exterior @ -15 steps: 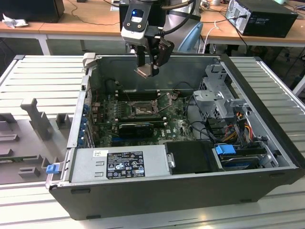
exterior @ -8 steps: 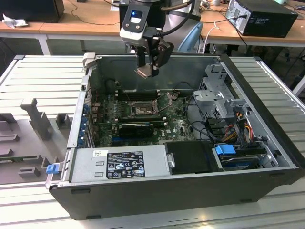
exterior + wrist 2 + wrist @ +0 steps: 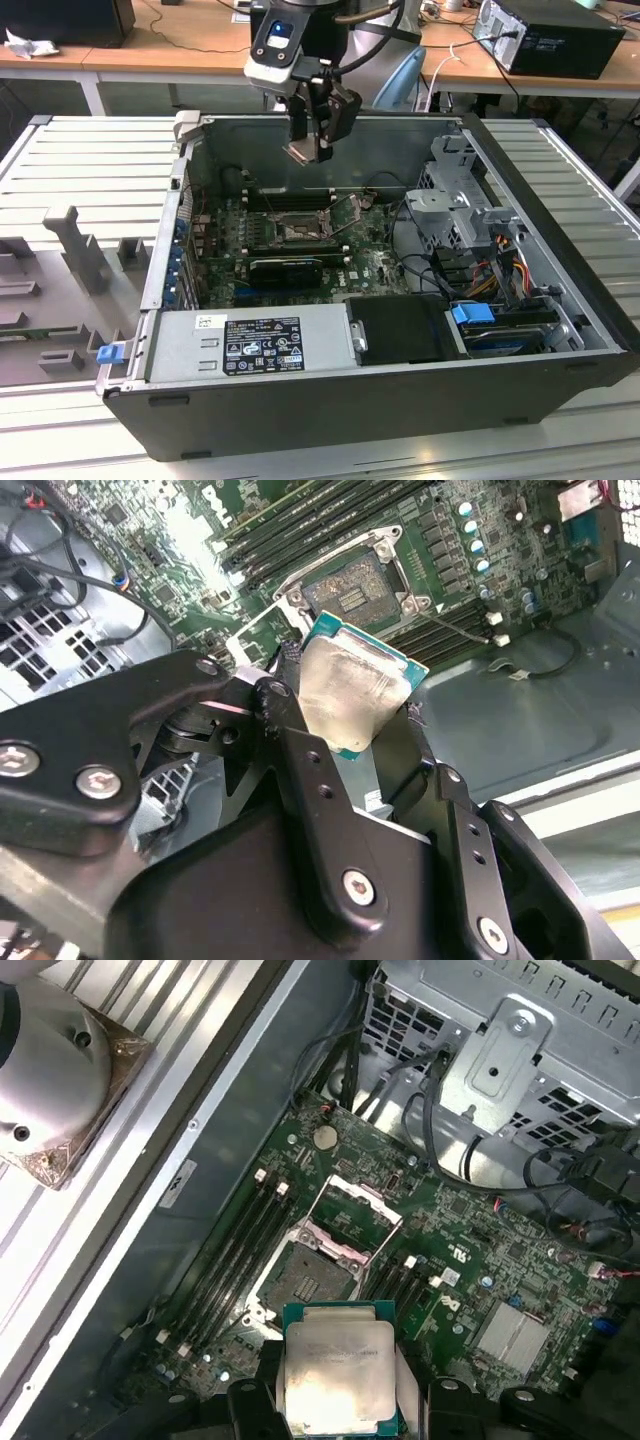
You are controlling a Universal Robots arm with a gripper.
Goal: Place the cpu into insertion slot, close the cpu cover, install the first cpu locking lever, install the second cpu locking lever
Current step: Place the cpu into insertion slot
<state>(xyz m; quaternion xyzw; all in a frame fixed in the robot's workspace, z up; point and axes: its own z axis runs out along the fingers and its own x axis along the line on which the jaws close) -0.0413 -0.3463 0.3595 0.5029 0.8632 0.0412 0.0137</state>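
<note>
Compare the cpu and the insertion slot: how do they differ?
The cpu has a pale metal face; the insertion slot has a dark centre. The cpu hangs clamped in the gripper above the board; the slot sits fixed in it, uncovered. Both are square.

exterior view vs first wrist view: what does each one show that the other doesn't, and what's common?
Exterior view: the whole open case, the grey power supply along its near edge, the blue-tabbed drive bay. First wrist view: the coin cell on the board, the cpu with its metal face head-on. Both: the tool holding the cpu over the case, the empty insertion slot below.
</note>
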